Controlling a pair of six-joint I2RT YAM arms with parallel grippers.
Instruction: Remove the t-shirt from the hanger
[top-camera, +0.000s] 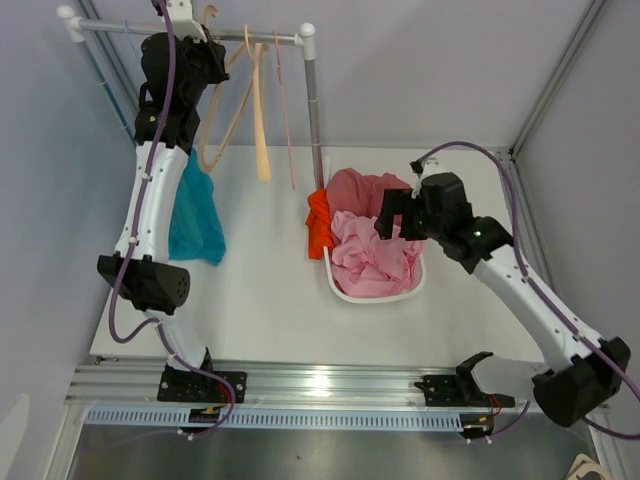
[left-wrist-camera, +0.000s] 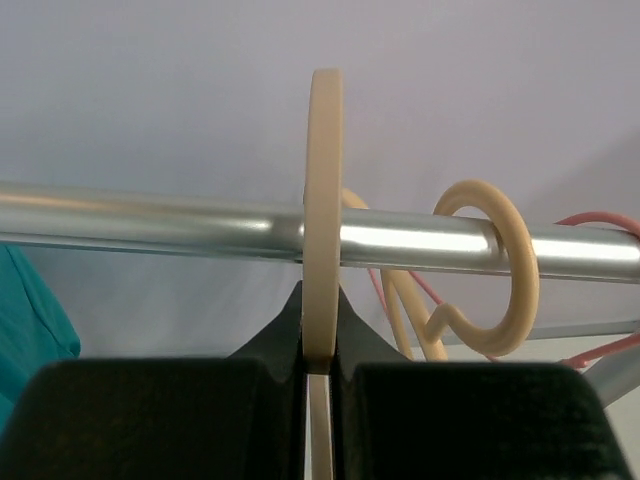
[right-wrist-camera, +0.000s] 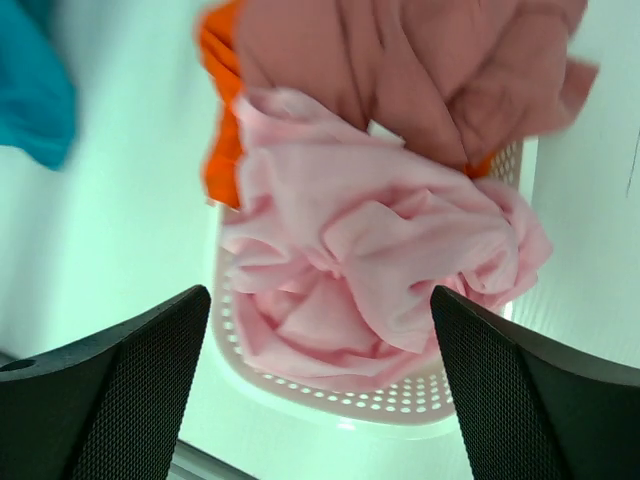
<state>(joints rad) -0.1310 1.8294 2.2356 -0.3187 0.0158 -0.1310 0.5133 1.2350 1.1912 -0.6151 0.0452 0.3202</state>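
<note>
The teal t-shirt (top-camera: 196, 218) hangs below the rack rail (top-camera: 120, 28) at the far left, its top hidden behind my left arm. A corner of it shows in the left wrist view (left-wrist-camera: 30, 315). My left gripper (top-camera: 192, 52) is up at the rail, shut (left-wrist-camera: 320, 325) on the hook of a beige hanger (left-wrist-camera: 322, 190) that loops over the rail (left-wrist-camera: 150, 225). My right gripper (top-camera: 397, 214) is open and empty (right-wrist-camera: 320, 345), hovering over the white basket (right-wrist-camera: 330, 408).
Two more beige hangers (top-camera: 258, 110) and a thin pink one (top-camera: 287, 120) hang on the rail to the right; one hook (left-wrist-camera: 505, 270) is close to my left gripper. The basket (top-camera: 345, 293) holds pink clothes (top-camera: 375, 255), with an orange cloth (top-camera: 319, 225) over its left edge. A rack post (top-camera: 313, 100) stands behind it.
</note>
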